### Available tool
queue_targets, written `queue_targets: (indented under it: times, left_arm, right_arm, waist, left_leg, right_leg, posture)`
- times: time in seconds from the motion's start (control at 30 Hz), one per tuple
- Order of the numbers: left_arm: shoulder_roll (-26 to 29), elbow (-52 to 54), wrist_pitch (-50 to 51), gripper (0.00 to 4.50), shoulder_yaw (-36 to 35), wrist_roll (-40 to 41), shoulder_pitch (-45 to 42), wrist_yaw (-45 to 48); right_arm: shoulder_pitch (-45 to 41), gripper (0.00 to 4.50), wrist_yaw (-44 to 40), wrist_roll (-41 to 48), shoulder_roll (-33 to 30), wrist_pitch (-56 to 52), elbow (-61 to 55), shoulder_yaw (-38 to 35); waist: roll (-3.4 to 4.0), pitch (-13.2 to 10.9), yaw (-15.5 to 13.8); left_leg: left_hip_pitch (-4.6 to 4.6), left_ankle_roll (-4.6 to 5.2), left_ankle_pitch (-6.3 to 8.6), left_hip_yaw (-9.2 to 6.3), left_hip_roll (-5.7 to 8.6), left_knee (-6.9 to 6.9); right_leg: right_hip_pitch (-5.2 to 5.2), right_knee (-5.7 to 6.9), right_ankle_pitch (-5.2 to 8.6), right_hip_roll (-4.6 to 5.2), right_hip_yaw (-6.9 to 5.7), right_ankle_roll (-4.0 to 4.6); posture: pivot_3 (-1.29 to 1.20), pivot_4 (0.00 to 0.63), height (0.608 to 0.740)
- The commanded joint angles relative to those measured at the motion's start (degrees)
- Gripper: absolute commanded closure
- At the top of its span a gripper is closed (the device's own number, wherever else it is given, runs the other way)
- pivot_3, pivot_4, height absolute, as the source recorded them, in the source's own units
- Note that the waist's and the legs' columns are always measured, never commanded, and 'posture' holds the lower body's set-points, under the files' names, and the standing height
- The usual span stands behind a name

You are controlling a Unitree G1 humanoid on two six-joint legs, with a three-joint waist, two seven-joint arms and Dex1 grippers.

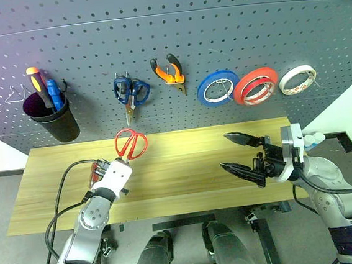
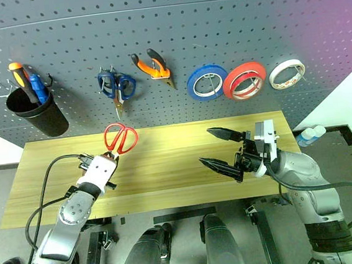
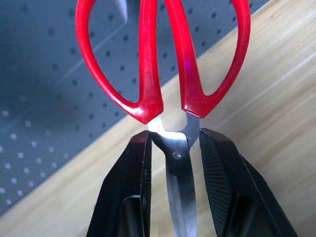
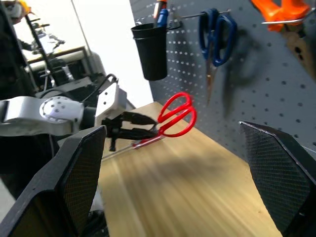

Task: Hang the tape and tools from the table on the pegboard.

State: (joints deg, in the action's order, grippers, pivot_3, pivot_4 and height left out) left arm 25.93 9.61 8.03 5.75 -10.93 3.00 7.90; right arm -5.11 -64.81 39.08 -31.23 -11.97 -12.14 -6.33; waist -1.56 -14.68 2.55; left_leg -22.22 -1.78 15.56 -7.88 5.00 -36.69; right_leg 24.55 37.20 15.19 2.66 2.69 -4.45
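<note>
Red-handled scissors with steel blades (image 1: pixel 130 143) are clamped at the blades by the left end effector (image 3: pixel 174 163), handles raised above the far edge of the long light wood-grain bench (image 1: pixel 186 168), just before the dark grey perforated pegboard (image 1: pixel 167 39). A slim red-handled screwdriver (image 4: pixel 143 142) lies on the bench below them. The right end effector (image 1: pixel 240 152) is held wide apart over the bench's right part, gripping nothing.

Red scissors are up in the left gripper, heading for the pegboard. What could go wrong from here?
1. The left gripper pinches the red scissors by the smooth steel blades near the pivot; they could slip or swivel.
2. A red screwdriver lies on the table just beneath the gripper; it could get knocked.
3. On the pegboard, the blue scissors hang directly above; the handles could bump them.
</note>
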Motion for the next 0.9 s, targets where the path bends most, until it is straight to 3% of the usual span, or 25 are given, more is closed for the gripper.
queue_targets:
  times: [0.03, 0.43, 0.9]
  left_arm:
    - [1.11, 0.46, -7.0, 3.4, -1.49, -2.04, 2.36, -1.04]
    - [1.63, -0.61, -23.87, 3.4, -3.5, -5.46, 5.84, -3.79]
    - [1.55, 1.86, -33.84, 3.4, -6.67, -6.55, 2.21, -3.71]
  right_arm:
    - [-0.34, 0.0, -2.37, -0.64, -0.89, 3.26, -0.16, -1.53]
    - [0.56, 0.0, -10.45, -4.82, -2.8, 11.22, 5.07, -1.02]
    - [-0.67, 0.0, -4.76, 2.68, 0.93, 5.71, 3.09, -3.8]
  waist:
    - [0.01, 0.0, -0.04]
    - [0.04, 0.02, -0.04]
    - [0.06, 0.05, -0.08]
  left_leg:
    - [0.0, 0.0, 0.0, 0.0, 0.0, -0.01]
    - [-0.08, 0.16, 0.09, 0.03, 0.01, -0.33]
    - [-0.08, 0.16, 0.09, 0.05, 0.01, -0.37]
  right_leg:
    - [0.0, 0.0, 0.0, 0.0, 0.0, 0.0]
    - [-0.07, 0.01, -0.04, 0.0, -0.01, -0.06]
    - [-0.07, 0.04, -0.05, 0.0, -0.01, -0.07]
  posture:
    - [-0.11, 0.224, 0.74]
    - [-0.11, 0.226, 0.74]
    - [-0.12, 0.223, 0.74]
